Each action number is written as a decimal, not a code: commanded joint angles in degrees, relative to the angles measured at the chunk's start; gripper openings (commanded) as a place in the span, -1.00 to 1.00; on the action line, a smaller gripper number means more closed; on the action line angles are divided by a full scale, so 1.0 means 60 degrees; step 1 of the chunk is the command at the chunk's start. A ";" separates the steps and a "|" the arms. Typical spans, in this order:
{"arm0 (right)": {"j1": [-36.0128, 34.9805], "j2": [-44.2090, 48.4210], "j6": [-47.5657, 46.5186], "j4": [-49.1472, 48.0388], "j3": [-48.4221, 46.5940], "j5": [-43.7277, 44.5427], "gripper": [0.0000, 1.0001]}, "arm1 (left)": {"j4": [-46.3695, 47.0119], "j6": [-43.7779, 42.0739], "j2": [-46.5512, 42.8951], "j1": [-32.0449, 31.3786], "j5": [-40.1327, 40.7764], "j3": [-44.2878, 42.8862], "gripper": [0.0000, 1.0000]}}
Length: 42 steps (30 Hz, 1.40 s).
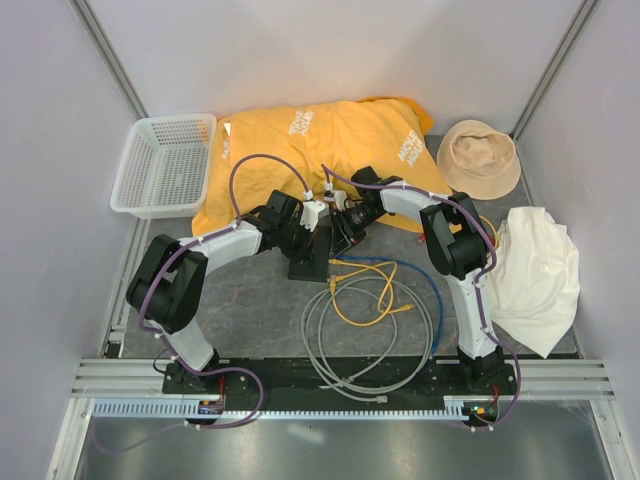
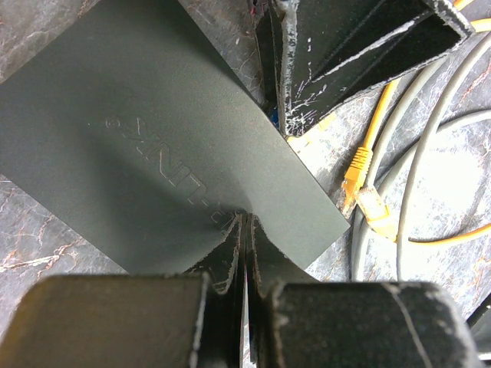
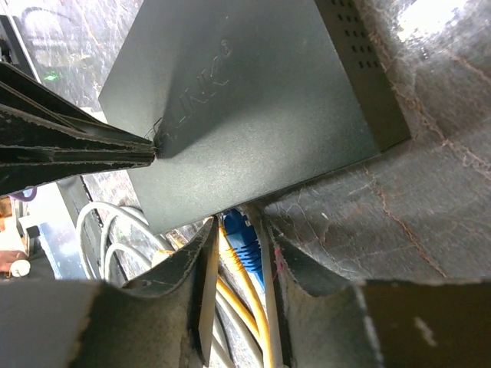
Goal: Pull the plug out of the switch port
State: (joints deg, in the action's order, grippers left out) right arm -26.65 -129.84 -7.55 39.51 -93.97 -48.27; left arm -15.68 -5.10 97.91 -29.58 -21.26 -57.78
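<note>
- Your switch (image 1: 309,262) lies flat at the centre of the table (image 1: 250,310), with both arms converged over it.
- Your left gripper (image 2: 245,249) has its fingers closed flat together. The tips press down on the switch's lid, just beside the embossed logo.
- Your right gripper (image 3: 239,230) sits at the switch's port edge with its fingers narrow, straddling the blue plug (image 3: 244,245).
- The plug butts against that edge, and a yellow cable (image 3: 230,287) runs alongside it in the same gap. You cannot tell whether the pads actually pinch the plug.
- Three yellow plugs (image 2: 359,167) lie unconnected on the table.
- Grey cable (image 1: 350,370) is looped at 5 o'clock from the switch.
- Also around the switch: cloth (image 1: 330,140) at 12 o'clock, basket (image 1: 165,165) at 10, hat (image 1: 480,155) at 2.
</note>
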 commanded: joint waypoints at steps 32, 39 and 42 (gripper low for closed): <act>-0.0362 -0.0625 -0.0294 0.0169 -0.0114 0.2098 -1.00 | -0.0008 -0.0160 0.0132 0.0023 0.0335 0.0415 -0.97; -0.0377 -0.0655 -0.0323 0.0285 -0.0187 0.2683 -1.00 | -0.0008 -0.0263 0.0044 0.0009 0.0408 0.0592 -0.97; -0.0362 -0.0728 -0.0499 0.0489 -0.0216 0.2801 -1.00 | -0.0023 -0.0292 0.0000 -0.0021 0.0335 0.0621 -0.97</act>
State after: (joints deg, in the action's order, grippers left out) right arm -27.64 -130.23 -7.70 42.02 -95.92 -44.14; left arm -13.72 -5.15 97.23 -29.61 -21.47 -56.27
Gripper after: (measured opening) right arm 0.247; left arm 0.022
